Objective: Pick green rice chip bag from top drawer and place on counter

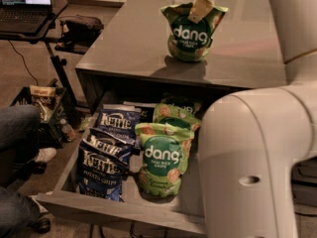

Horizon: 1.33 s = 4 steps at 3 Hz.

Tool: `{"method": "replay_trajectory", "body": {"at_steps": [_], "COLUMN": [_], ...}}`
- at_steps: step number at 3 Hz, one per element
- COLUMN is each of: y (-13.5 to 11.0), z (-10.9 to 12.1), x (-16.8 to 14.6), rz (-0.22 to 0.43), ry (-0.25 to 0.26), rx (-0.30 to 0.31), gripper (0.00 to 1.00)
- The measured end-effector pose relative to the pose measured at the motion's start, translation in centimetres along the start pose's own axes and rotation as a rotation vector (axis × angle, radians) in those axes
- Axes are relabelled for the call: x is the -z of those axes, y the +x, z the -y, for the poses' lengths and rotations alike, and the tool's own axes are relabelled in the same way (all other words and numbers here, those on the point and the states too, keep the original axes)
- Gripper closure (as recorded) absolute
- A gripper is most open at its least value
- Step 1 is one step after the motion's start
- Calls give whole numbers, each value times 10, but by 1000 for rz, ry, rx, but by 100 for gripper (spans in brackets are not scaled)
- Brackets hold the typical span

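Observation:
A green rice chip bag hangs from my gripper just over the counter, near its front edge. My gripper comes down from the top of the view and is shut on the bag's top edge; one tan finger lies over the front of the bag. Below the counter the top drawer is pulled open. Another green rice chip bag lies in it, with more green bags behind.
Dark blue Kettle chip bags lie in the drawer's left half. My white arm covers the right side of the view and the drawer's right part. A person's legs, a crate and a laptop stand are at the left.

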<state>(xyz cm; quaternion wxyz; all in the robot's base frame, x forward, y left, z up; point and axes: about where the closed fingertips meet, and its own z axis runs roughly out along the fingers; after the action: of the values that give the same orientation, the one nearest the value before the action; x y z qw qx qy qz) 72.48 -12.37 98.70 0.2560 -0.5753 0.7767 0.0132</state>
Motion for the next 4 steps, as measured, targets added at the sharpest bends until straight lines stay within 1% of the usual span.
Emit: {"method": "replay_trajectory", "body": {"at_steps": [1, 2, 4], "y": [-10, -16, -23], "z": [8, 16, 24], "x": [-19, -23, -32], "rz": [10, 29, 52], "ry": [2, 26, 51], "rx": [-6, -5, -4], "gripper": [100, 82, 36]}}
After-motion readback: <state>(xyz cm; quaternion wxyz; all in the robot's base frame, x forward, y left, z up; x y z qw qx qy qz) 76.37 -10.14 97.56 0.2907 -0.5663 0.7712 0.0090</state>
